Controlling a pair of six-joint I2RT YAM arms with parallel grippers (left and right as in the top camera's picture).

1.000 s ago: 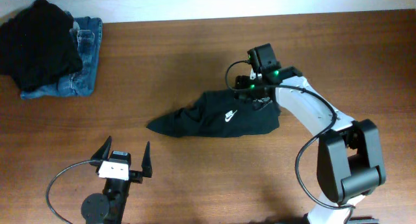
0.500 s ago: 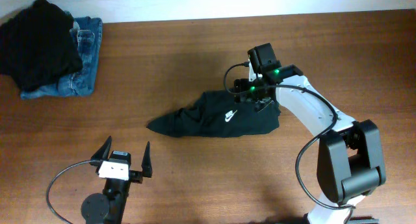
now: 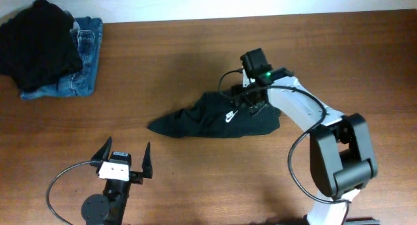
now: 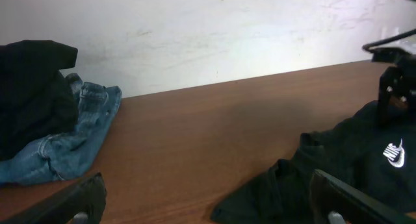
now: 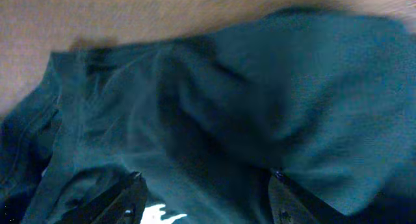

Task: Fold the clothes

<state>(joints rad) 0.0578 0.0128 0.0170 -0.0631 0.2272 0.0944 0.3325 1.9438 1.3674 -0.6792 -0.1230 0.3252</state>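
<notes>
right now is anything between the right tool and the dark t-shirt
Nothing visible. The right tool sits directly over the T-shirt, its fingers spread with only dark cloth between them. The jeans lie far off to the side.

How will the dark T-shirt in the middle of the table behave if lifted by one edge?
Likely floppy: the T-shirt lies crumpled in soft folds, so a lifted edge would probably drape and trail. Probably light; the cloth looks thin up close. Pushed, it may bunch rather than slide whole.
</notes>
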